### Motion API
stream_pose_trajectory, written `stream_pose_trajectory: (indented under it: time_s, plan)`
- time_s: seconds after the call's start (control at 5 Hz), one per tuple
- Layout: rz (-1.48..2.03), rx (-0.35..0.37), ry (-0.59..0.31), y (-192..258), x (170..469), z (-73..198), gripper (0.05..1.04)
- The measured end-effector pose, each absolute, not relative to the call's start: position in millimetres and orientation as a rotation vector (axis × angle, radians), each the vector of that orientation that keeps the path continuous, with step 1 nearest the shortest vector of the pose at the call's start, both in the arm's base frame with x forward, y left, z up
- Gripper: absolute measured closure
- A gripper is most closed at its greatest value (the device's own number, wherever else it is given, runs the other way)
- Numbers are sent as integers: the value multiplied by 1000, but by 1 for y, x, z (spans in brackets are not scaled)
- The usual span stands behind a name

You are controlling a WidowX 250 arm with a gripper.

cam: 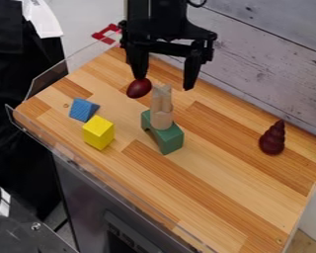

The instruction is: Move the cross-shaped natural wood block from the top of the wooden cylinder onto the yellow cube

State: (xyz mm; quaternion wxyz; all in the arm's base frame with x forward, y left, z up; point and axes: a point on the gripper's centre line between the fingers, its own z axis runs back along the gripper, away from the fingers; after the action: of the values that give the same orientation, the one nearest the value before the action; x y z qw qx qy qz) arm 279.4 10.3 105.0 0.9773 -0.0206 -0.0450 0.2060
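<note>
My gripper [166, 83] hangs open over the back left of the wooden table, its two fingers wide apart with nothing held between them. Under and slightly in front of it, a pale wooden figure-like piece [162, 108] stands upright on a green arch block [167, 136]. A dark red egg-shaped object [139, 88] shows just below the left fingertip; whether they touch I cannot tell. To the left lie a blue block with a slanted face [83, 109] and a yellow cube [98, 132], close together. A dark red tiered cone [273, 138] stands at the right.
The wooden table [213, 197] has a clear plastic rim [48, 81] along its left and front sides. A grey wood-plank wall [266, 59] runs behind it. A red clamp-like piece [106, 34] sits at the back left corner.
</note>
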Motion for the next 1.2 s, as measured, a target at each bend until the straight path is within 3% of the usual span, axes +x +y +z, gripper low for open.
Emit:
stream_pose_trajectory:
  time_s: [1.2]
  plan:
    - [524,-60,-25,17,282,83,83]
